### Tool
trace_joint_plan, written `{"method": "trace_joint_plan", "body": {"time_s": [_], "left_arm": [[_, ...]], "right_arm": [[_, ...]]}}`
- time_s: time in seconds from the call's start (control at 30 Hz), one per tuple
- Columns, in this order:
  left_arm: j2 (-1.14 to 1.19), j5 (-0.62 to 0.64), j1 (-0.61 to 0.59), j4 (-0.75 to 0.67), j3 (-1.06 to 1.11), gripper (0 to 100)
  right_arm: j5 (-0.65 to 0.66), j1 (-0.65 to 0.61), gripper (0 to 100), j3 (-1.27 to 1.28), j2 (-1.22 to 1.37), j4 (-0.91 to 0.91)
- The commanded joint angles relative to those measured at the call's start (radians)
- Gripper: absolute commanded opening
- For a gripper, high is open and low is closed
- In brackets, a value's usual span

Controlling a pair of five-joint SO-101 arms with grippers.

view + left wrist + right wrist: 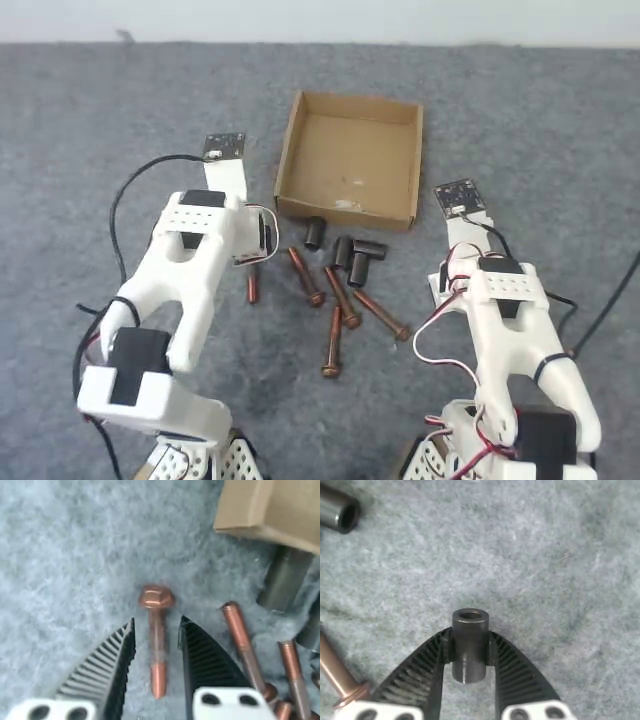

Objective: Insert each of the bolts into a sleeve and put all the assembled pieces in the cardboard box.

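Left gripper (156,622): jaws partly open and low over the carpet, one either side of a copper bolt. There is a gap on both sides and nothing is pinched!
Copper bolt (156,640): flat on the grey carpet (100,120) at the centre of the left wrist view. The hex head points to the upper frame and the threaded tip sits down between the jaws. In the high view it is the lone one left of centre, just beside the left arm's tip.
Right gripper (469,634): clamped tight, both ribbed pads pressed onto a dark sleeve. That's a firm hold!
Dark sleeve (469,650): lower centre of the right wrist view, gripped across its middle. Its open bore pokes out past the fingertips.
Other bolts (333,340): fanned out across the centre of the high view, below the box and between the two arms. Some cross or touch each other.
Loose sleeves (316,233): lying just below the box's front wall, near the upper ends of those bolts.
Cardboard box (345,212): upper centre of the high view, open side up, close to the left gripper and apart from the right one.
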Motion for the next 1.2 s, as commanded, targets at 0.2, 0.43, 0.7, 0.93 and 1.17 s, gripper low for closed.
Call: {"method": "trace_joint_plan", "body": {"time_s": [0.2, 0.43, 0.7, 0.93, 1.17], "left_arm": [[0.163, 0.028, 0.002, 0.028, -0.162, 13], [0.192, 0.031, 0.003, 0.035, -0.193, 6], [0.192, 0.023, 0.003, 0.038, -0.186, 1], [0.19, -0.026, -0.009, 0.034, -0.191, 1], [0.163, -0.051, -0.081, 0.025, -0.185, 1]], "right_arm": [[0.011, -0.008, 0.6, -0.026, 0.001, -0.018], [0.011, -0.008, 0.6, -0.026, 0.001, -0.018], [0.011, -0.008, 0.6, -0.026, 0.001, -0.018], [0.008, -0.01, 0.6, -0.026, -0.01, -0.013], [-0.175, -0.005, 0.6, -0.044, -0.012, -0.019]]}}
